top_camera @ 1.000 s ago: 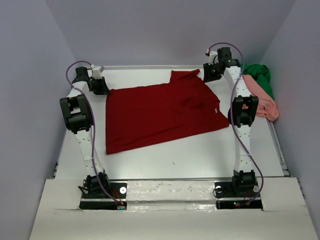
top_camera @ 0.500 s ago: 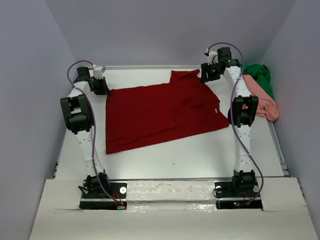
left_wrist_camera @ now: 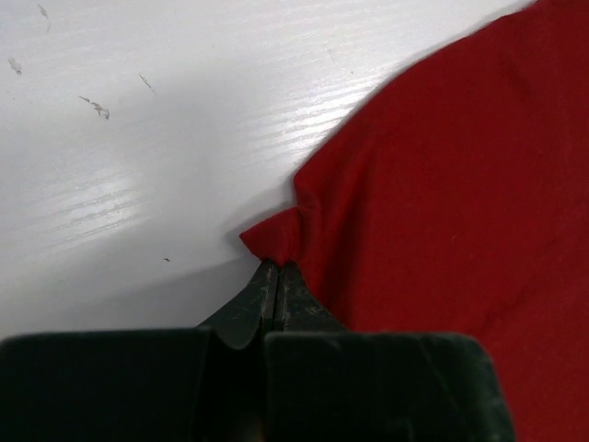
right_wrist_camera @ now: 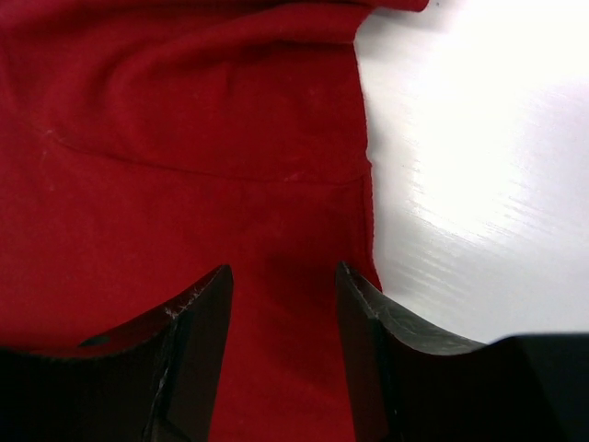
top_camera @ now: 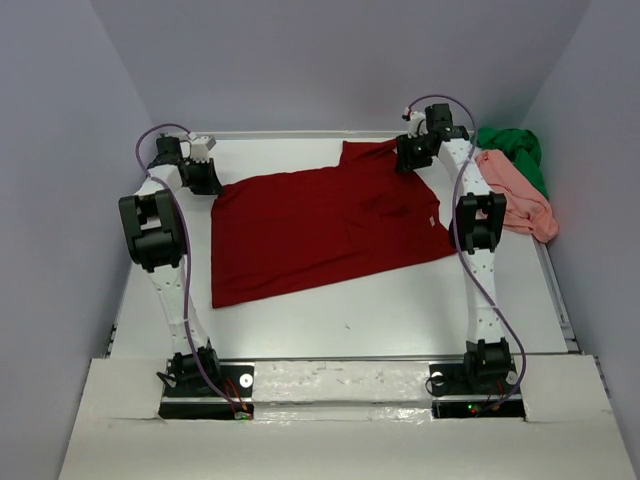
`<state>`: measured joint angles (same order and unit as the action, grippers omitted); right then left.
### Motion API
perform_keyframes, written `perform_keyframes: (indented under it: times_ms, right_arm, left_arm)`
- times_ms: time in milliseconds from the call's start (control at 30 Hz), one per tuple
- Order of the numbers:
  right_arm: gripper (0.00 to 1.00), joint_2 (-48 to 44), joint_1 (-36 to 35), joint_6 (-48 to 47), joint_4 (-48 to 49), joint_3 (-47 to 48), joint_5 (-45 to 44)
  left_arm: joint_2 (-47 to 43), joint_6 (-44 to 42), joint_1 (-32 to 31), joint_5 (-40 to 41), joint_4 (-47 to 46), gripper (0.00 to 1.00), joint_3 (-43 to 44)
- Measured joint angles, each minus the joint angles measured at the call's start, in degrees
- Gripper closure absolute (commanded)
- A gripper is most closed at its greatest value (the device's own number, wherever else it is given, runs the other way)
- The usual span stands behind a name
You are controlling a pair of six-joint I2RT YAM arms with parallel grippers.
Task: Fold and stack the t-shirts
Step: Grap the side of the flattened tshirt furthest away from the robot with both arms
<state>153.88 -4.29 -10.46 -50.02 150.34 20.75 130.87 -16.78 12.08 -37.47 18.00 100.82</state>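
Dark red cloth t-shirt [top_camera: 320, 230] lies spread on the white table [top_camera: 330, 310]. Left gripper [left_wrist_camera: 278, 281] is clamped on its bunched edge. Right gripper [right_wrist_camera: 283, 304], jaws parted, hovers above its sleeve hem. Salmon pink cloth t-shirt [top_camera: 515, 200] and bright green cloth t-shirt [top_camera: 515, 150] lie heaped beyond, to the right.

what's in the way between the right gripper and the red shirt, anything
Nothing visible. The right gripper is open directly over the dark red t-shirt, close to its edge, with only red cloth showing between its jaws. The left gripper is shut on a pinch of the shirt's edge.

Left fingers [left_wrist_camera: 250, 308] pinched tight, right fingers [right_wrist_camera: 189, 359] (held low) spread apart.
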Motion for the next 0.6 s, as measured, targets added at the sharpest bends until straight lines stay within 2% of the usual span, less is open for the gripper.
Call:
perform_keyframes:
  times_ms: [600]
  right_arm:
    - [0.46,3.3,-0.3,-0.3,4.4,4.4,-2.8]
  left_arm:
    - [-3.9,-1.8,0.0,-0.5,-0.1,1.0,-3.7]
